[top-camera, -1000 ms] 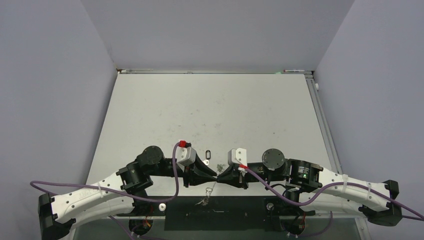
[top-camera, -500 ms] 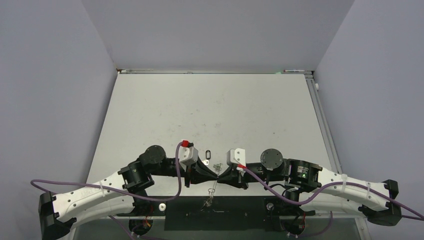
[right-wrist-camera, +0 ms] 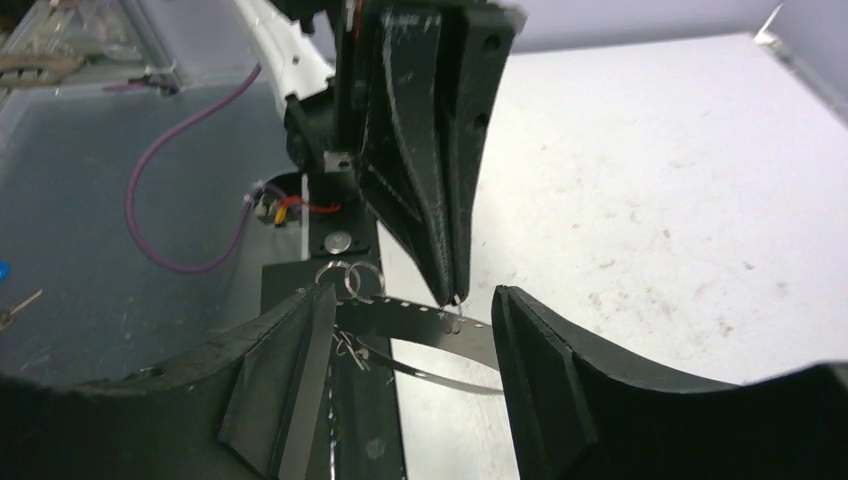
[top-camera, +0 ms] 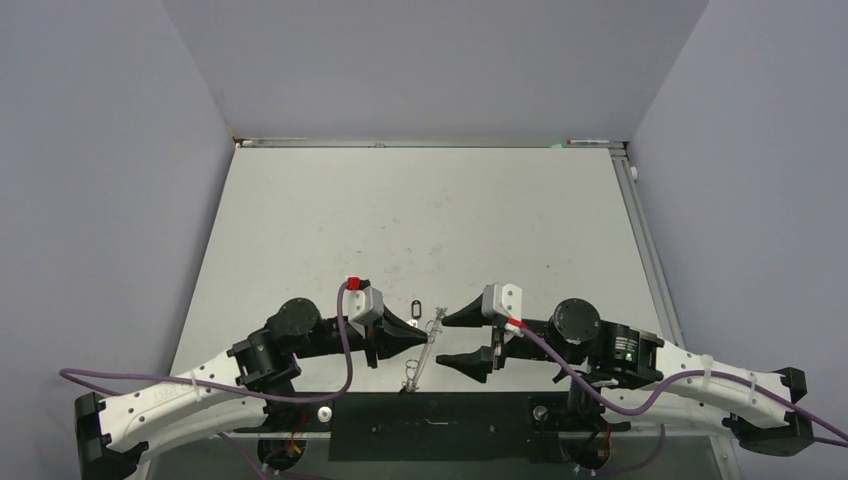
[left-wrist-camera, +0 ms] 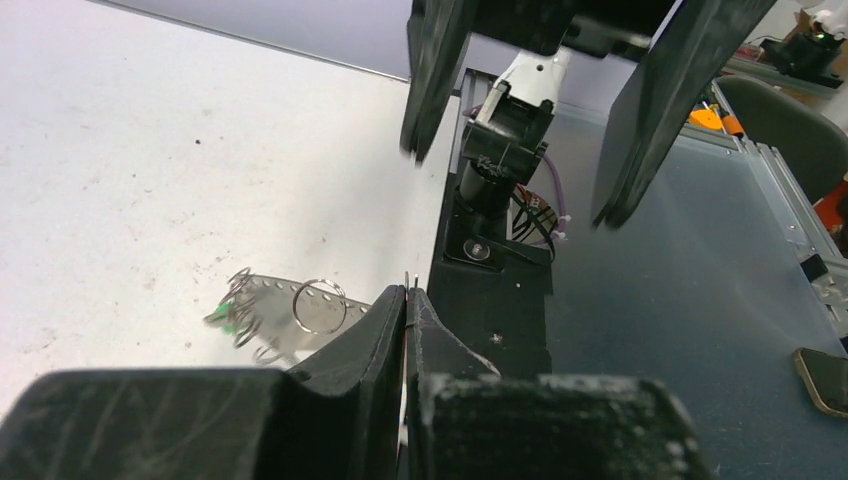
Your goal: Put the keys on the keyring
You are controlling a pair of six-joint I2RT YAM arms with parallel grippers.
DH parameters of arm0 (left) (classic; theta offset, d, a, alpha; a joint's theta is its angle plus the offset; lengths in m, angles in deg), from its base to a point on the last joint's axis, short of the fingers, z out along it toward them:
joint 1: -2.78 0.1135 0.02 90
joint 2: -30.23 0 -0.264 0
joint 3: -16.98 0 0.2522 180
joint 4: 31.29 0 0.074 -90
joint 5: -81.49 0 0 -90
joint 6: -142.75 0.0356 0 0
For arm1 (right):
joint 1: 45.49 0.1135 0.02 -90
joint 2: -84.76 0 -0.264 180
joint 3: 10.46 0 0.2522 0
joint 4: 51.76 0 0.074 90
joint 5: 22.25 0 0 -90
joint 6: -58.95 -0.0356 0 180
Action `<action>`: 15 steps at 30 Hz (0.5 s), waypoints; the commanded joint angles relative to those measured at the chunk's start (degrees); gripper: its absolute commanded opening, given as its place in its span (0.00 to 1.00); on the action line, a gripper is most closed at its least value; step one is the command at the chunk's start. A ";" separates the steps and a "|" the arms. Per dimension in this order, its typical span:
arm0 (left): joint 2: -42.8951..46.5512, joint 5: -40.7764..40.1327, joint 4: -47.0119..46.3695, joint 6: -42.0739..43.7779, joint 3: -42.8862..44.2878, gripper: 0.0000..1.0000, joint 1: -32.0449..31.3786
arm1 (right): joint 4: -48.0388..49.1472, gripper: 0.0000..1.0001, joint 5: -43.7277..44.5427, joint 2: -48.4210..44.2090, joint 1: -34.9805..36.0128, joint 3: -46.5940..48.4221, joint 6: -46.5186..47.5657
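**Top view:** The left gripper is pinched shut on the middle part of the keyring. The keyring's pale strap trails toward the near edge of the table. The right gripper faces it from the right, jaws spread wide and holding nothing. A black-headed key lies on the table just beyond the left gripper.

**Left wrist view:** The camera's own fingers are pressed together on a thin sliver of metal. The strap, rings and green piece lie to their left over the white tabletop.

**Right wrist view:** The perforated strap runs across the gap between the parted fingers. The left gripper's closed tip is clamped on it.
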 commanded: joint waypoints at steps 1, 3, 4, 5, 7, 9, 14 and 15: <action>1.39 -2.22 -2.77 -0.21 0.03 0.00 -0.26 | 5.82 0.60 8.07 -3.91 0.29 0.77 -1.17; 1.65 -2.70 -2.80 -0.26 -0.07 0.00 -0.22 | 6.30 0.60 11.77 -5.24 0.34 0.15 -1.47; 1.77 -3.31 -2.61 -0.29 -0.07 0.00 -0.21 | 6.47 0.59 14.02 -5.84 0.29 -0.06 -1.76; 1.86 -4.12 -2.19 -0.30 0.05 0.00 -0.21 | 6.53 0.58 16.60 -6.16 0.33 -0.31 -1.96; 2.19 -5.51 -1.76 -0.39 0.14 0.00 -0.21 | 6.76 0.56 19.41 -6.57 0.34 -0.68 -2.14; 2.52 -6.22 -1.74 -0.45 -0.05 0.00 -0.21 | 7.11 0.55 21.64 -6.64 0.29 -0.96 -2.43; 3.72 -8.03 -2.33 -0.99 -0.78 0.00 -0.25 | 7.10 0.55 19.27 -5.41 0.29 -1.79 -2.05; 4.07 -8.16 -2.69 -1.07 -1.00 0.00 -0.22 | 7.28 0.55 17.82 -5.00 0.33 -2.30 -1.83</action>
